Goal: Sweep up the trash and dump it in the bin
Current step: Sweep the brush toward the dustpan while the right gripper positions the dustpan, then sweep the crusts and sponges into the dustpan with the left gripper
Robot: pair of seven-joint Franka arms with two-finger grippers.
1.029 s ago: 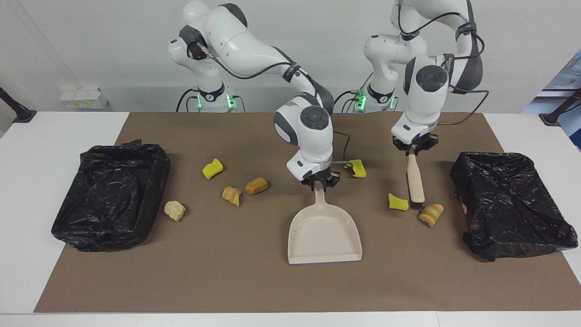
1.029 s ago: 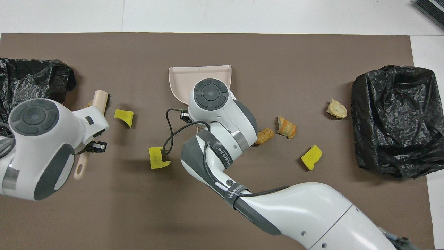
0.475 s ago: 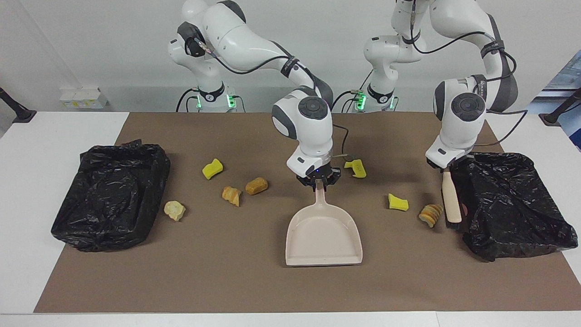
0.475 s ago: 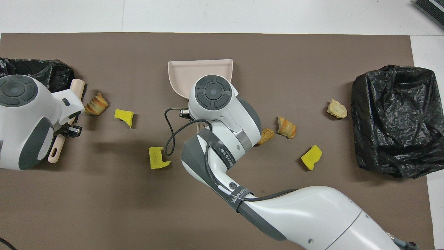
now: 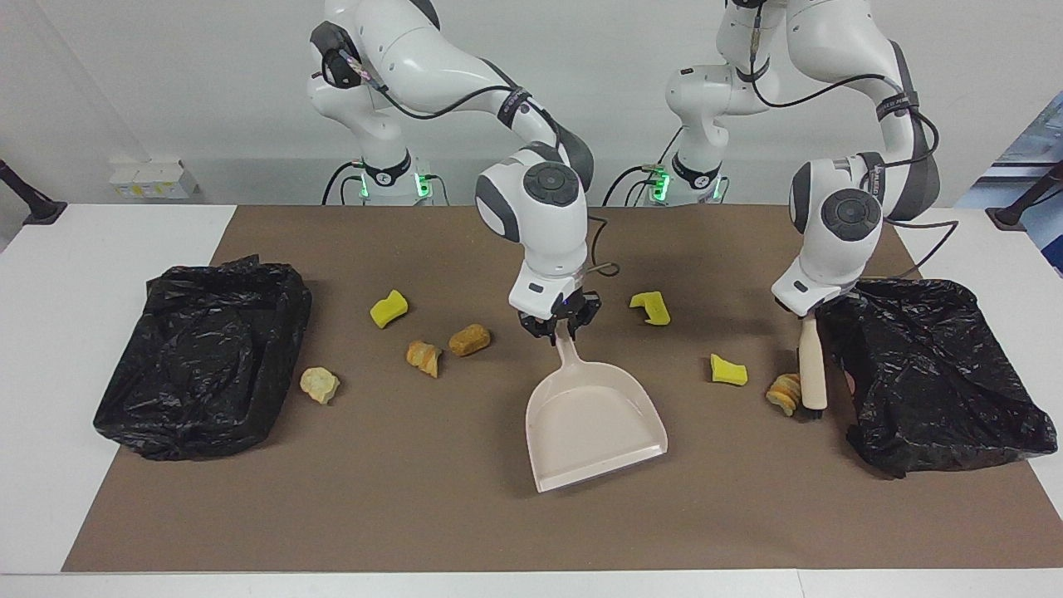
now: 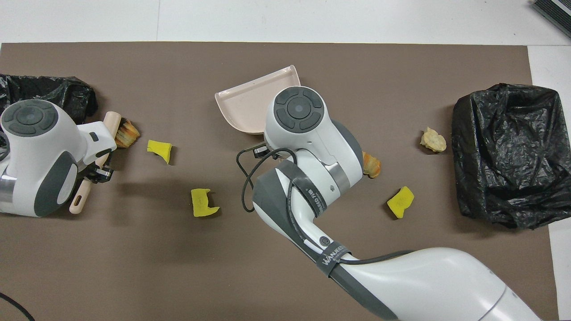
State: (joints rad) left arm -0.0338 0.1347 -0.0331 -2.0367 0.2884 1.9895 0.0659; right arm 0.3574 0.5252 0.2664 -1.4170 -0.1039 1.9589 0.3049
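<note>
Brush (image 5: 811, 365) gripped in my left gripper (image 5: 804, 313), bristles touching a pastry scrap (image 5: 783, 393); dustpan (image 5: 594, 423) gripped in my right gripper (image 5: 560, 322).
Scraps scattered across the mat; dustpan well apart, so a hard sweep may scatter this one.

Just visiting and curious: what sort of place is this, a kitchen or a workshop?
Probably a robot test lab: two white arms bolted at a bare table with a brown mat, staged scraps like a yellow sponge chunk, and black-bagged bins.
</note>
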